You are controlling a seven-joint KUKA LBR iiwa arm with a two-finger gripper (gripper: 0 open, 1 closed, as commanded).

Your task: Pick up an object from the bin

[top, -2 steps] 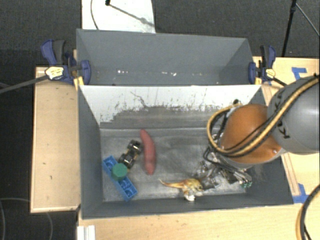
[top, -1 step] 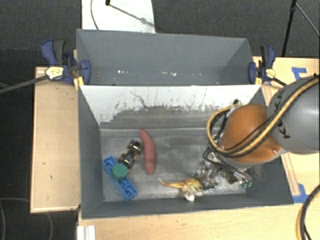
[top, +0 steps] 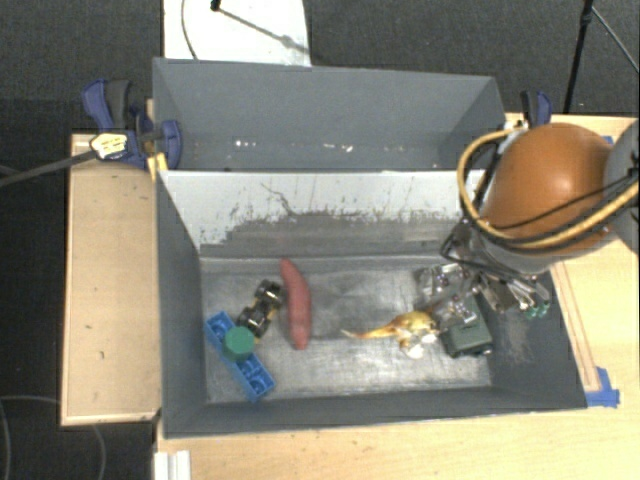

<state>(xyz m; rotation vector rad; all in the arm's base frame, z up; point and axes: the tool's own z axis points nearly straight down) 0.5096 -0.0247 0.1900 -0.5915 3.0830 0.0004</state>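
Note:
My gripper (top: pixel 452 296) hangs low at the right side of the bin, under the arm's orange dome. Just below and left of it lies a yellow toy dinosaur (top: pixel 400 328), its thin tail pointing left and its body reaching up to the gripper. A dark green boxy thing (top: pixel 467 339) sits right beneath the gripper's lower right side. Nothing can be made out inside the gripper.
A red sausage-shaped thing (top: pixel 297 303) lies upright in the view at centre left. Left of it is a small black and gold toy (top: pixel 262 307). A blue block with a green round knob (top: pixel 239 353) lies diagonally near the front left corner.

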